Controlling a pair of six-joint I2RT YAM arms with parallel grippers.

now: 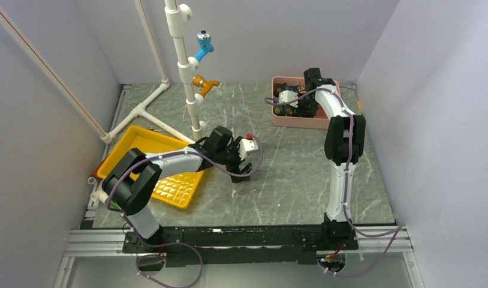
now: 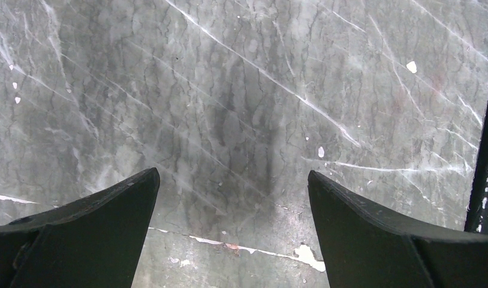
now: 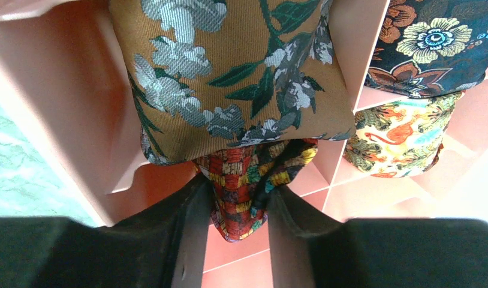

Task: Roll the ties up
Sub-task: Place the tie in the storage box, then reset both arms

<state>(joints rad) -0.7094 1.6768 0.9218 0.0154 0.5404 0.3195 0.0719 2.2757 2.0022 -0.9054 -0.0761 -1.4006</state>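
At the upper right of the top view, the right claw (image 3: 238, 187) reaches down into the pink divided tray (image 1: 277, 117). Its wrist view shows the fingers pressing both sides of a rolled red-and-gold checked tie (image 3: 253, 165), gripping it in a compartment just below a brown floral roll (image 3: 229, 72). A dark floral roll (image 3: 433, 48) and a cream roll (image 3: 403, 138) sit at the right. Left of centre, the left claw (image 2: 231, 174) hangs wide open over the grey marbled table (image 2: 241, 90).
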